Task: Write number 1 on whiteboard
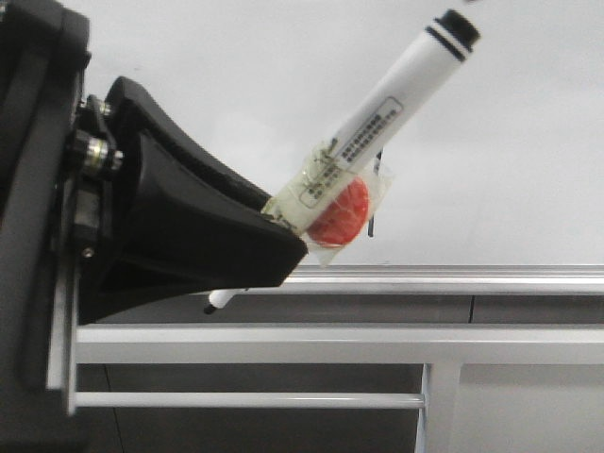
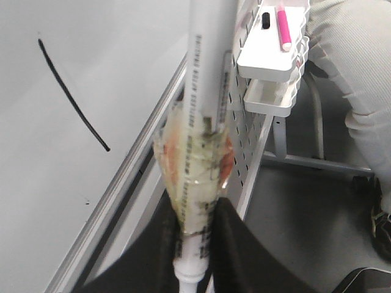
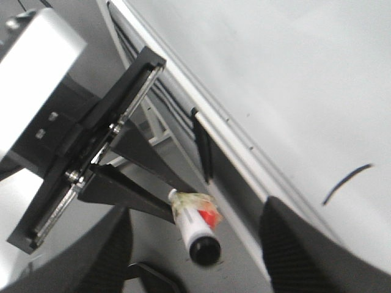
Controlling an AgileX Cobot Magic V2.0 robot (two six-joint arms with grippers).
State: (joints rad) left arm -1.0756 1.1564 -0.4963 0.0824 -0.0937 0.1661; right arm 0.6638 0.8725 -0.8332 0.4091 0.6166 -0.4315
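Observation:
The whiteboard (image 1: 528,142) fills the background, with its silver bottom rail (image 1: 453,278). The number 1 (image 2: 73,97) is a thin black stroke on it, also showing as number 1 (image 3: 347,183) in the right wrist view. My left gripper (image 1: 283,236) is shut on a white marker (image 1: 396,94) that is wrapped in clear tape with a red piece (image 1: 342,215). The marker's black end (image 1: 458,28) points up and right, off the board. My right gripper (image 3: 197,244) stands open with nothing in it, facing the left gripper (image 3: 122,183) and the marker (image 3: 198,229).
Below the rail runs a grey metal frame with a white bar (image 1: 283,342). A white wire basket (image 2: 275,55) holding a pink pen hangs on a perforated panel beside the board. A person's leg (image 2: 354,73) is close to it.

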